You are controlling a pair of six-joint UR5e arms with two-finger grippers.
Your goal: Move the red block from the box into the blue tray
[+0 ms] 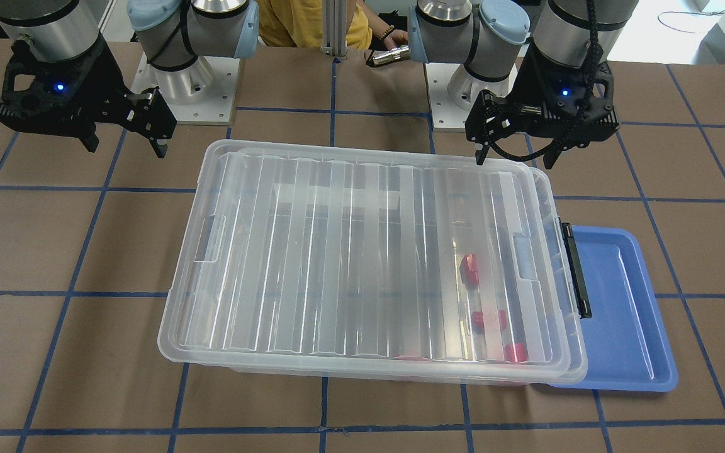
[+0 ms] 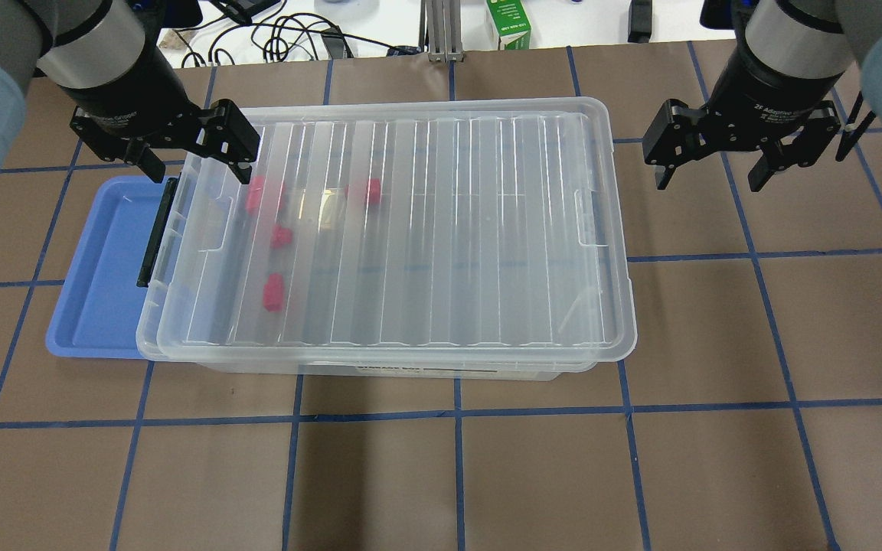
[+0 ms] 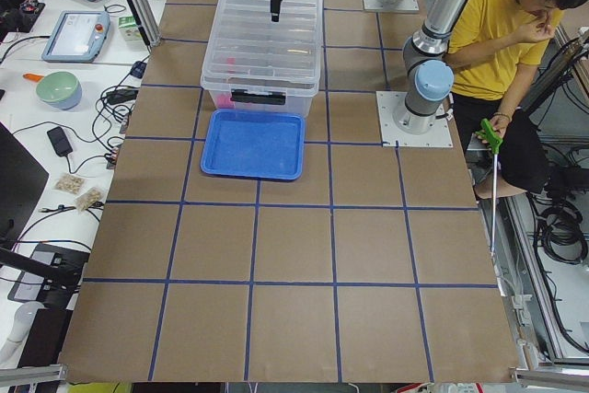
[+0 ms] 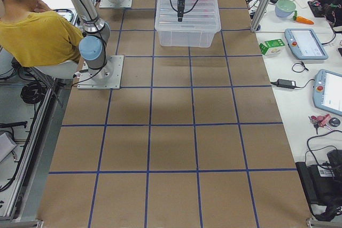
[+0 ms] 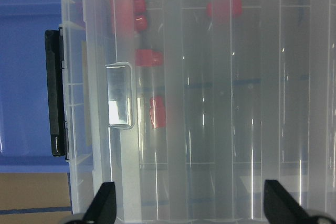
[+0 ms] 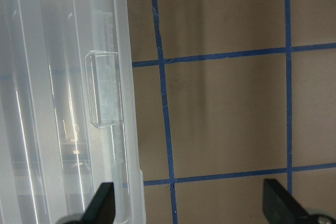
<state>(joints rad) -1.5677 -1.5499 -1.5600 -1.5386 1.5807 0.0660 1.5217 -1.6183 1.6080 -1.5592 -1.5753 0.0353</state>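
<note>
The box (image 2: pixel 410 229) is a clear bin with its ribbed lid on, in the table's middle. Several red blocks (image 2: pixel 273 292) lie inside at its latch end and show through the lid, also in the left wrist view (image 5: pixel 157 111). The black latch (image 2: pixel 154 233) faces the blue tray (image 2: pixel 96 283), which lies empty against that end and is partly tucked under the bin's rim. My left gripper (image 2: pixel 197 164) is open and empty above the bin's far latch-end corner. My right gripper (image 2: pixel 707 184) is open and empty, above bare table beyond the bin's other end.
The table is brown with blue tape grid lines (image 2: pixel 456 413). A green carton (image 2: pixel 507 23) and cables lie past its far edge. A person in a yellow shirt (image 3: pixel 502 34) sits behind the robot bases. Tablets (image 4: pixel 305 44) lie on a side bench.
</note>
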